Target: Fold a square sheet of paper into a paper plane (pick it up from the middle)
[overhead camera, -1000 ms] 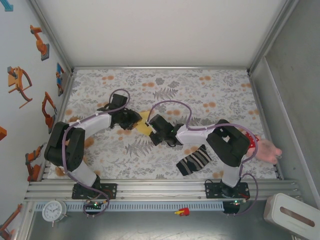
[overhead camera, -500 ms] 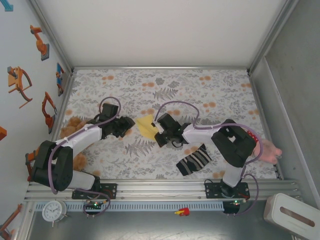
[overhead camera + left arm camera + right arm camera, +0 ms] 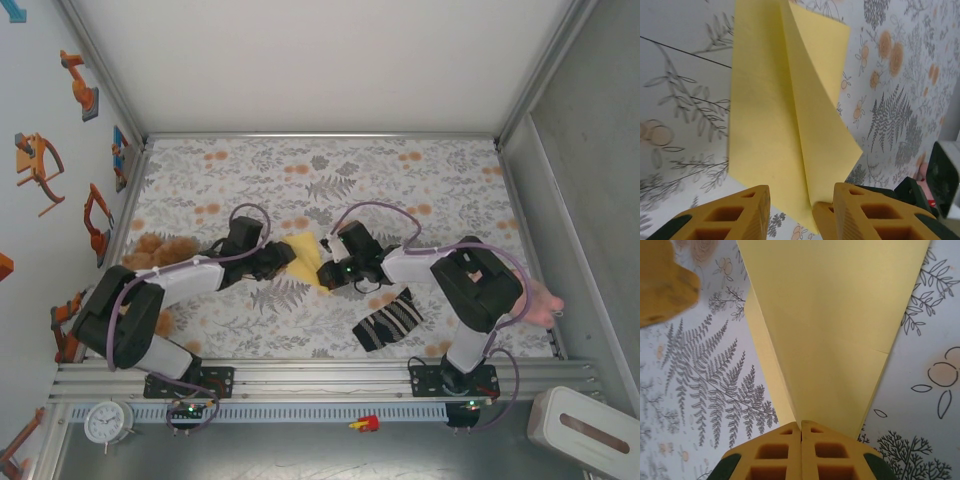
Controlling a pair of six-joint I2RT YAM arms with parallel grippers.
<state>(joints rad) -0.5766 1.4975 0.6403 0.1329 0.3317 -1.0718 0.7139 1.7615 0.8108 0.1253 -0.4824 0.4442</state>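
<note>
pale-yellow folded paper plane (image 3: 304, 254) mid-worktop (image 3: 420, 180), both arms reaching low inward to meet at it, right gripper (image 3: 801, 432) closed tight on its narrow tip, left gripper (image 3: 800, 200) jaws apart near the paper's left edge, striped sock (image 3: 388, 320) beside right arm

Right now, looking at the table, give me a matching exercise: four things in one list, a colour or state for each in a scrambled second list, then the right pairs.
Things:
1. left gripper
2. right gripper
3. striped sock
4. folded paper

Colours or states:
A. black and white, lying flat
B. jaws apart, nothing between them
C. pale yellow, creased
D. shut on the paper's narrow end

Pairs: 1-B, 2-D, 3-A, 4-C.
</note>
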